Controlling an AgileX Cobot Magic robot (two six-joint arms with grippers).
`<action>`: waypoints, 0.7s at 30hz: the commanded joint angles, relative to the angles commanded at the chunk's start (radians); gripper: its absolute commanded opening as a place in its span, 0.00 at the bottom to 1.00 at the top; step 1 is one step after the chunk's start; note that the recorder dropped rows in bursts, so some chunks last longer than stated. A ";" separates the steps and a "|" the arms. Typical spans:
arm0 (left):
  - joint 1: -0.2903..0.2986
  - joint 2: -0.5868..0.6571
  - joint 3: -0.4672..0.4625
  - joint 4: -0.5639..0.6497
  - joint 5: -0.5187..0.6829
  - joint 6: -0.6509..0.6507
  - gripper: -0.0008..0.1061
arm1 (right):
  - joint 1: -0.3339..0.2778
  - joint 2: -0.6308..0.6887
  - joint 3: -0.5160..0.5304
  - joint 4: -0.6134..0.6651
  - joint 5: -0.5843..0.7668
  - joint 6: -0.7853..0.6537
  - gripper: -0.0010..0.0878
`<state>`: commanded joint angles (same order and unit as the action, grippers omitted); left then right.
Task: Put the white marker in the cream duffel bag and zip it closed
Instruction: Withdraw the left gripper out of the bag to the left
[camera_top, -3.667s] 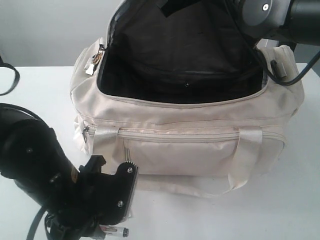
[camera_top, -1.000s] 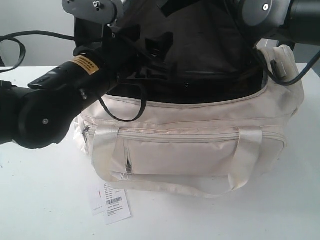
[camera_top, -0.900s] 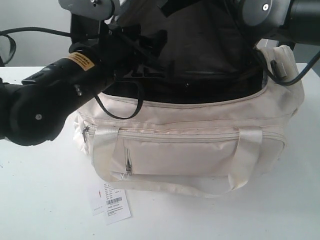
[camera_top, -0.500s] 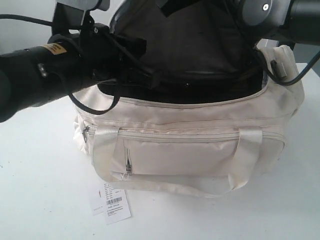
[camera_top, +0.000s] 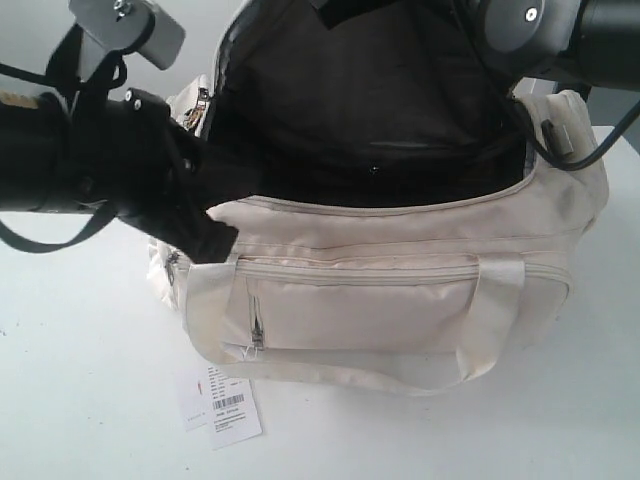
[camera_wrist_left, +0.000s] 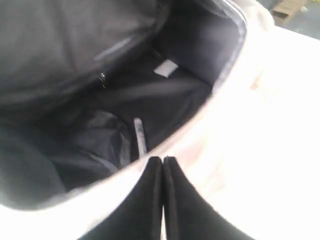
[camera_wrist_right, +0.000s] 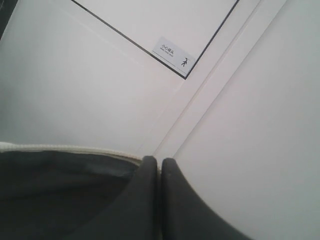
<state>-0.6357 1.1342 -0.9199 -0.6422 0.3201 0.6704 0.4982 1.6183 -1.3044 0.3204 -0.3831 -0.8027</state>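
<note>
Left wrist view: slim white marker (camera_wrist_left: 140, 136) w/ dark cap lying loose on black lining at bottom of large soft cream fabric duffel bag (camera_wrist_left: 260, 115), close to near rim; black left gripper (camera_wrist_left: 162, 161) just above that rim, fingers pressed together, nothing between. Ext. view: bag toward far edge of white table (camera_top: 80, 380), top zip open, flap standing up, white barcode tag (camera_top: 228, 405) flat on table by bag's front-left corner. Right wrist view: right gripper (camera_wrist_right: 160, 162) closed, pinching flap's cream-edged rim.
</note>
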 joint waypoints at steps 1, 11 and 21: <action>0.035 -0.002 0.000 0.000 0.076 -0.006 0.01 | 0.000 0.000 0.000 0.000 0.000 0.000 0.01; 0.271 0.006 -0.034 0.321 0.686 -0.111 0.01 | 0.000 0.000 0.000 0.000 0.000 0.000 0.01; 0.398 0.006 -0.034 0.536 0.308 -0.413 0.01 | 0.000 0.000 0.000 0.000 0.000 0.000 0.01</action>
<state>-0.2373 1.1400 -0.9543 -0.1063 0.6278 0.2572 0.4982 1.6183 -1.3044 0.3204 -0.3831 -0.8027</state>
